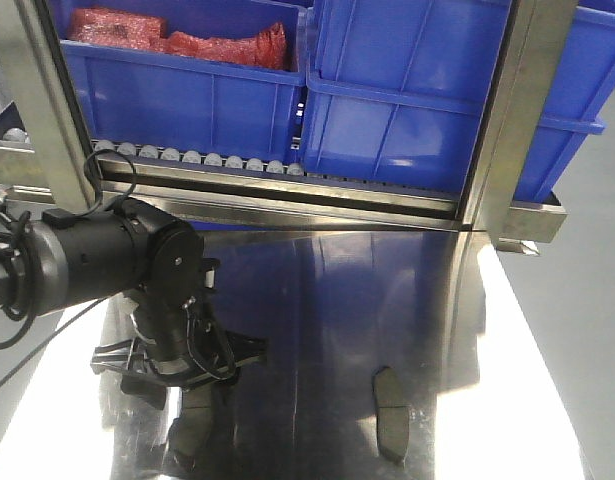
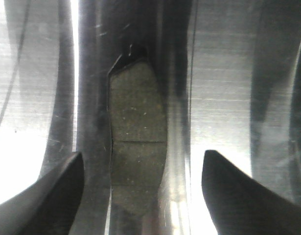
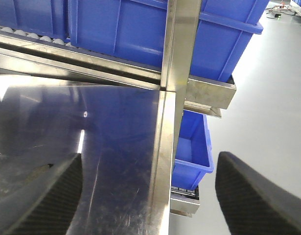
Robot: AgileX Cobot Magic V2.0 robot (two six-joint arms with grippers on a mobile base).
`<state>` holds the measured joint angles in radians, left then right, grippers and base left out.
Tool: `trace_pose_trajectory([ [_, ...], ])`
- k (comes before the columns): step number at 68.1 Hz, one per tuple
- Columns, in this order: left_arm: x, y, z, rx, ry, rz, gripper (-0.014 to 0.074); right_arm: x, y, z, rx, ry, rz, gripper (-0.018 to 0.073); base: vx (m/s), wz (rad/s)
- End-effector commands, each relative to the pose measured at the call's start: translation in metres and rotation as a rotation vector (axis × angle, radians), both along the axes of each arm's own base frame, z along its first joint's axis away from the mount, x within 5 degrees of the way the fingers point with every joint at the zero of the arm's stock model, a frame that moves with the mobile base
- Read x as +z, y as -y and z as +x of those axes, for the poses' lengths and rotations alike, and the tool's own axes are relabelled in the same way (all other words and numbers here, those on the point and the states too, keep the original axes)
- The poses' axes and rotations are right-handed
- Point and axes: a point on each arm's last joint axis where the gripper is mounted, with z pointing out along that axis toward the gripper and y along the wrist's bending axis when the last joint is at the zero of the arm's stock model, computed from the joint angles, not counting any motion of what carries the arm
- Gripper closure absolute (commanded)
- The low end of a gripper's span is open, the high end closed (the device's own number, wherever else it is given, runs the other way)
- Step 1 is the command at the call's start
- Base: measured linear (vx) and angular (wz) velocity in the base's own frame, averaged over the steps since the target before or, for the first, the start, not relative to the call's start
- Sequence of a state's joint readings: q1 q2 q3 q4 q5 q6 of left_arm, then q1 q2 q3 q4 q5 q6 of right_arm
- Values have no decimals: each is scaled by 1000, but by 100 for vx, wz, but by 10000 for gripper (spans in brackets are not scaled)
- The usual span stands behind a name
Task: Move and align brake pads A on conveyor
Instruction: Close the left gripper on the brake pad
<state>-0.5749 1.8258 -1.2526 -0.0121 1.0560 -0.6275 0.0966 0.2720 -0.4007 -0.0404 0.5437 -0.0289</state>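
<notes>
**Front view:** shiny steel tabletop [image 1: 327, 300] fills the lower frame; black left gripper [image 1: 177, 385] hangs just above the tabletop's left part, fingers spread, nothing held. One small flat grey-brown curved brake pad [image 1: 392, 415] lies flat on the tabletop, right of centre and near its front edge, well apart from the left gripper. A dark shape on the tabletop directly under the left gripper is partly hidden; it is the second brake pad. Beyond the tabletop's far edge, a row of small steel rollers [image 1: 197, 157] carries large blue plastic bins [image 1: 407, 110]; one bin holds red bagged parts [image 1: 187, 40].

**Left wrist view:** second brake pad [image 2: 138, 142], grey-brown with a thin centre groove, lies flat on the tabletop, lengthwise between the two dark fingertips [image 2: 47, 196]; the left gripper is apart, neither finger touching this pad.

**Right wrist view:** right gripper [image 3: 148, 196] apart and empty, over the tabletop's right edge; upright steel post [image 3: 177, 58] stands at the tabletop's far-right corner; blue bins behind it.
</notes>
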Motion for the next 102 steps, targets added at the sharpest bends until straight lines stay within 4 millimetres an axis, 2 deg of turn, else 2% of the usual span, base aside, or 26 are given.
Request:
trace_pose_trajectory([
  [1,17,5,2,16,50,-51,115,14,0,3,-2,91,0,20,0,0],
  [37,-9,9,9,31,4,-42,115,14,0,3,-2,90,0,20,0,0],
  [59,-11,9,10,26,10,-35,123,14,0,3,-2,90,0,20,0,0],
  [65,-11,9,11,21,16,-28,173,14,0,3,-2,90,0,20,0,0],
  [70,-11,8,11,18,19,-25,273,14,0,3,-2,90,0,20,0,0],
  [76,-13,8,12,1,22,-20,446,14,0,3,-2,90,0,20,0,0],
  [80,-16,9,13,-15,17,-15,598,14,0,3,-2,90,0,20,0,0],
  [91,-17,10,15,-42,35,-22,603,14,0,3,-2,90,0,20,0,0],
  [102,-7,8,15,-55,83,-30,604,14,0,3,-2,90,0,20,0,0],
])
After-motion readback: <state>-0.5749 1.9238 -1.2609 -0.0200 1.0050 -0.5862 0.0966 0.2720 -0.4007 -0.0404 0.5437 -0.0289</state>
